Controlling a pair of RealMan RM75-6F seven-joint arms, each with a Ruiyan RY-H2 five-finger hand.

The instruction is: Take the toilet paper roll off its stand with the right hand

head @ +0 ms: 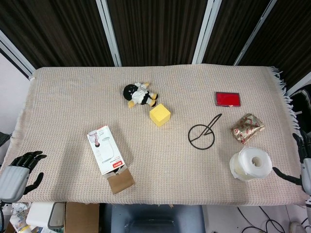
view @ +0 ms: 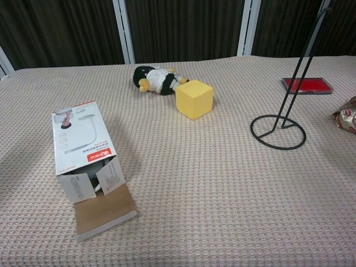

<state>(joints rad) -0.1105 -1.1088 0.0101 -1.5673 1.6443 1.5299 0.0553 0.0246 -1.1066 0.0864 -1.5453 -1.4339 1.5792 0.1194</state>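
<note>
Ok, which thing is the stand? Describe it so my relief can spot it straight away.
Start at the beige cloth covering the table and go to its right half. Between the yellow cube and the gold wrapped packet is the stand: a black wire ring flat on the cloth with two thin rods rising from it. It is the only bare wire thing there; the white roll lies nearer the front edge.

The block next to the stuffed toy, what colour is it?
Yellow. The block shows best in the chest view, beside the stuffed toy.
</note>
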